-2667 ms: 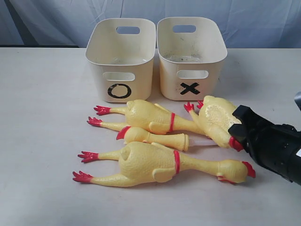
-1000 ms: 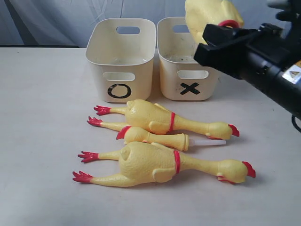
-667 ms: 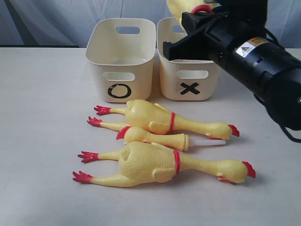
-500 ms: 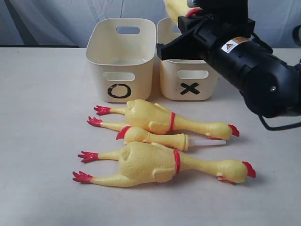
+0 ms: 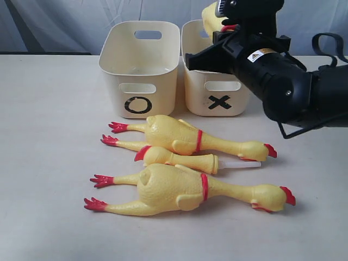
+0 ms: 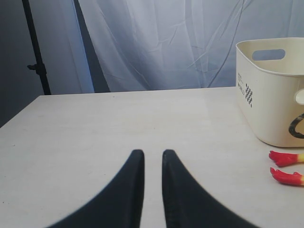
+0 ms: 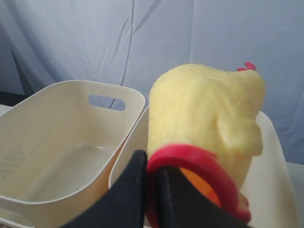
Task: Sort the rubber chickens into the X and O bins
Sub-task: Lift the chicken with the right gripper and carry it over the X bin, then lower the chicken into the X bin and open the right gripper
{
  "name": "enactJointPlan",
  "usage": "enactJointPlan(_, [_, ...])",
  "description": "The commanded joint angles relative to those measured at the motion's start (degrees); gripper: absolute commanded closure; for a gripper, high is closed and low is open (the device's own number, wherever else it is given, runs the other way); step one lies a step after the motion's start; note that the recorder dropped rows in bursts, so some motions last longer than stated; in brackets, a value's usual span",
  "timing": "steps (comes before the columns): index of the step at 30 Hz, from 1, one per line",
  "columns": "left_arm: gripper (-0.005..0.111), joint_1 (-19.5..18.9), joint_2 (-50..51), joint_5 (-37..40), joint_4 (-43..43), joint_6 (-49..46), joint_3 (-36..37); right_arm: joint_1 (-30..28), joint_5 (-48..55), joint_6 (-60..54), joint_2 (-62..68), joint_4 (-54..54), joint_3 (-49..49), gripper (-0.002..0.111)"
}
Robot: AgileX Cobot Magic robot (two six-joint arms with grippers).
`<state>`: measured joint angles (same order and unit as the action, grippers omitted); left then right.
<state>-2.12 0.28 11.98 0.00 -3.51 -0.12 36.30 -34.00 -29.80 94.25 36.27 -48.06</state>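
Left claw (image 6: 148, 154): jaws parted by a slit, nothing in them, idle over bare table. O bin (image 5: 163, 81) sits ahead of it and off to one side; its floor looks bare in the right wrist view. Two chickens and a loose head-and-neck piece lie on the table, low and well short of the right claw: far one (image 5: 174, 135), small one (image 5: 185, 159), near one (image 5: 168, 187). All three run side to side, roughly parallel, the two chickens with feet toward the left claw's side and heads toward the right's. X bin (image 5: 198, 95) is under the right claw, its floor mostly hidden from me. Right claw (image 7: 151, 164) is clenched on the red neck ring of the third chicken (image 7: 204, 109). Its long axis carries on out past the fingertips, body leading, a red foot tip at the far end, head hidden. My tally: none binned, one in hand over X awaiting release, two and the loose piece left.
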Motion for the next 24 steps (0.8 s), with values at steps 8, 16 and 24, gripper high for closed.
enactJointPlan(8, [0.092, -0.1, -0.3, -0.4, 0.0, 0.4, 0.1, -0.3, -2.9, -0.5, 2.0, -0.2, -0.4, 0.098])
enactJointPlan(16, [0.092, -0.1, -0.3, -0.4, 0.0, 0.4, 0.1, -0.3, -4.2, -0.1, 2.0, -0.2, -0.4, 0.045])
enactJointPlan(24, [0.092, -0.1, -0.3, -0.4, 0.0, 0.4, 0.1, -0.3, -3.9, -0.1, 0.4, 0.1, -0.4, 0.046])
